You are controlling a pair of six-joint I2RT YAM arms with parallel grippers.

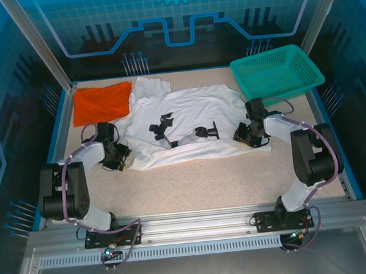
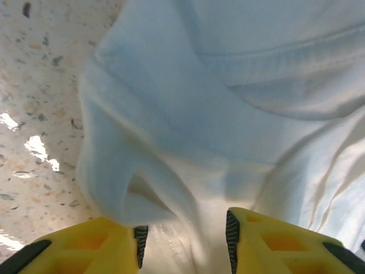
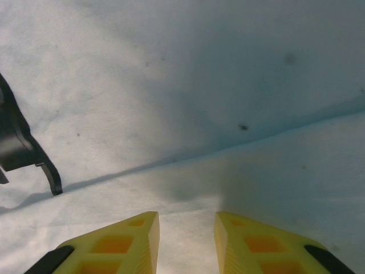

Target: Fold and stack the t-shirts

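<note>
I count two: one white shirt (image 1: 196, 110), one orange shirt (image 1: 102, 102). I see the left tool (image 2: 183, 240) open astride a white fold, and the right tool (image 3: 187, 228) open.

bare tabletop (image 1: 207, 186) near, t-shirt (image 1: 196, 106) centre, basket (image 1: 277, 73) far right

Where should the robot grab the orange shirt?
By its near left corner, coming down from the near side. The orange shirt lies flat, that corner is free on the table, and its right edge is beside the white shirt.

Black graphic (image 3: 20, 145) cut off (left edge).
</note>
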